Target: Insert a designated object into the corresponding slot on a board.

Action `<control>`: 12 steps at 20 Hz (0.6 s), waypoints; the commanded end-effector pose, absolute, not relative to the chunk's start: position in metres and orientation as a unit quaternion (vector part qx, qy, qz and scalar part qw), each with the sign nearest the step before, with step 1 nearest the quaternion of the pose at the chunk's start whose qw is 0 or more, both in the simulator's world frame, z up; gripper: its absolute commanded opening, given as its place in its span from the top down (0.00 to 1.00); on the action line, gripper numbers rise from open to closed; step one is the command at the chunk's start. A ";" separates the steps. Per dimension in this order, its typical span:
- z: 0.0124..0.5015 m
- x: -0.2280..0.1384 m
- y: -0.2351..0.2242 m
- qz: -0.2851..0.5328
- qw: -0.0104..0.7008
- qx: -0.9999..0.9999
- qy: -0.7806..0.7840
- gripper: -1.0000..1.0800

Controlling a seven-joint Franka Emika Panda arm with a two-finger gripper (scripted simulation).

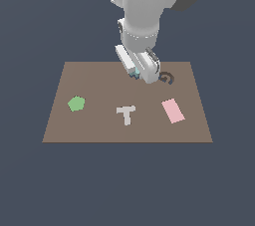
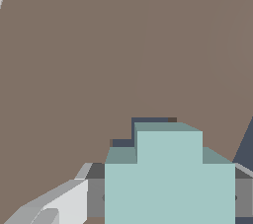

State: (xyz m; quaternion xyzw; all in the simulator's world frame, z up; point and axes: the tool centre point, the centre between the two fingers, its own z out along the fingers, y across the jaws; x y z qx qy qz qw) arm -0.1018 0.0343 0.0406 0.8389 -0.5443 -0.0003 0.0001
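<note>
The pincer [image 1: 135, 72] is pinching the teal block [image 1: 134, 71] between its fingers [image 2: 64, 203], low over the far part of the board [image 1: 89, 120]. In the exterior view the arm is covering nearly all of the block, leaving only a teal sliver showing. The wrist view is showing the block [image 2: 168, 178] large, its stepped outline cut off at the frame edge. Just past the block a dark blue stepped opening, the slot [image 2: 148, 122], is peeking out, mostly hidden. Beside the pincer a dark spiral mark [image 1: 167, 77] is lying; nearer the camera are lying a grey T piece [image 1: 126, 114], a pink rectangle [image 1: 173, 110] and a green pentagon [image 1: 76, 103].
</note>
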 end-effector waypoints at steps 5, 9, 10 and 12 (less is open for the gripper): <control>0.041 -0.101 0.034 0.000 0.000 0.838 -0.546 1.00; 0.040 -0.101 0.034 0.000 0.000 0.838 -0.546 1.00; 0.039 -0.101 0.034 0.000 0.000 0.838 -0.546 1.00; 0.036 -0.101 0.034 0.000 0.000 0.838 -0.546 1.00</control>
